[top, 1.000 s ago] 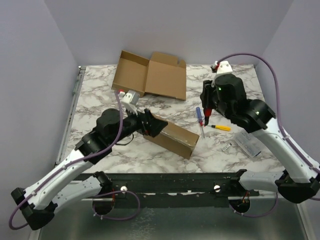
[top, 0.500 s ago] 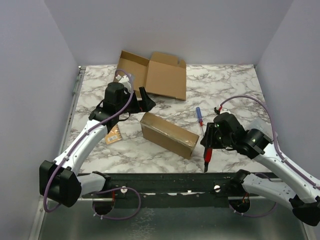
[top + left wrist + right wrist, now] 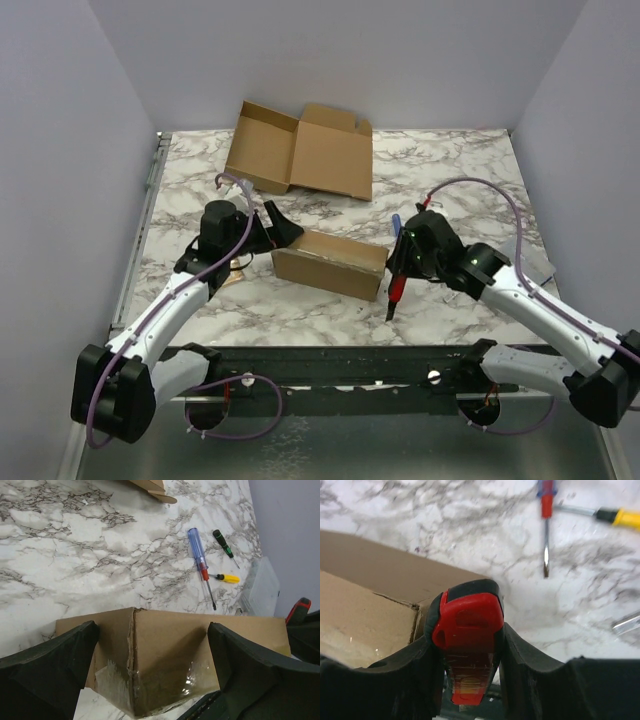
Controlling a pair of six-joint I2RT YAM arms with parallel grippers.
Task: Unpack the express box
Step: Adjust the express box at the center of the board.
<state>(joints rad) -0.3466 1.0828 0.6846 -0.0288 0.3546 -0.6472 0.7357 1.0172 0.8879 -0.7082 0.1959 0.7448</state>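
Top view gives you the layout: sealed box (image 3: 330, 265) mid-table (image 3: 450, 160), lying slantwise between the two arms. The open box (image 3: 300, 150) lies flat at the far edge, well apart from it. Only this view shows the open box whole, and of the tools on the right it shows only a bit of the blue screwdriver (image 3: 398, 222) past the right arm.

Left wrist view fills that in. You get the blue screwdriver (image 3: 200, 555), green screwdriver (image 3: 222, 541), yellow screwdriver (image 3: 225, 578) and a clear case (image 3: 262, 587), all on the marble beyond the sealed box (image 3: 170, 650).

Right wrist view shows the grip. The right gripper (image 3: 467, 640) pinches the red tool (image 3: 467, 615) between both fingers, with the sealed box (image 3: 370, 595) just beside it on the left. Touching or not, cannot tell.

Count:
- two cardboard boxes, one sealed and one open
- three screwdrivers
- one clear case
- one red tool (image 3: 393, 293)

Left gripper (image 3: 152, 630) has its fingers (image 3: 50, 665) spread wide, straddling the box's near corner. You can't tell whether the pads touch it.

Box look: plain brown cardboard, closed, long and low. Wrinkled clear tape runs over the near corner seam, and the corner edge is a bit creased.
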